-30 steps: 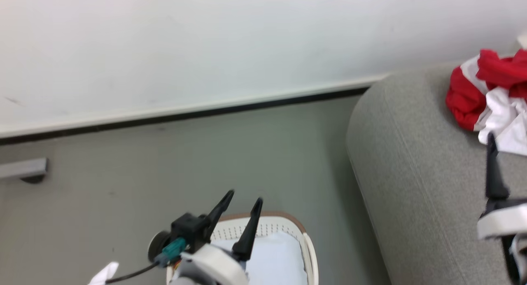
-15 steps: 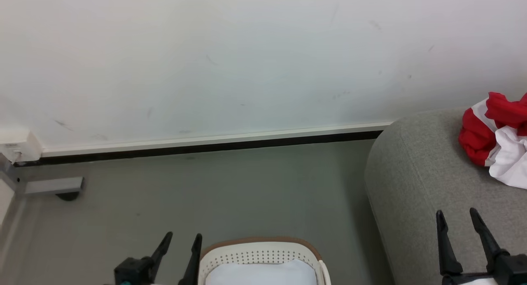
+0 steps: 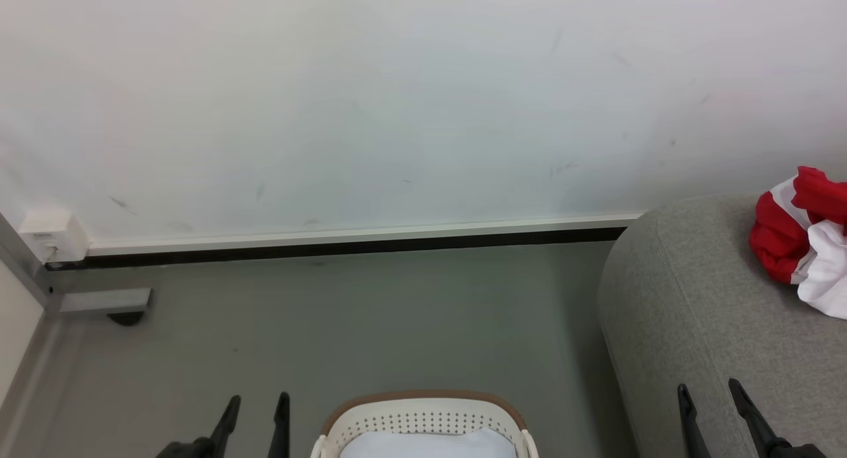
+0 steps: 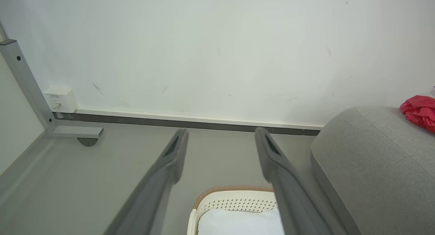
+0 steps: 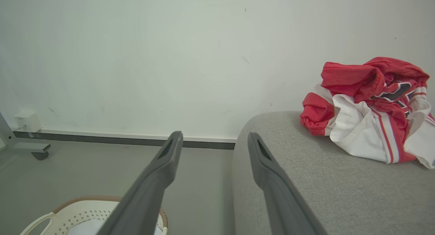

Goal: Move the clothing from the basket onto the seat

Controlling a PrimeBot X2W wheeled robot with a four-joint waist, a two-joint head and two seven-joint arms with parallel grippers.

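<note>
Far left: small white wall box [image 3: 54,235] low on the wall, grey metal frame foot [image 3: 104,300] on the floor [image 3: 370,319] just below it. L gripper [image 3: 259,398] at near left over bare floor, fingers spread wide, nothing btwn them. Just right of it the basket [image 3: 423,418] stands on the floor at the near edge, w/ a pale cloth [image 3: 427,445] inside. Further right, grey sofa [image 3: 688,325], rounded end toward the basket, strip of floor btwn them. R gripper [image 3: 707,386] over the sofa's near part, fingers wide apart, empty. Far right: red-and-white clothing [image 3: 797,246] bunched on the sofa seat toward the wall, well apart from both grippers; dark print on it, prob. lettering, too crumpled to read.
</note>
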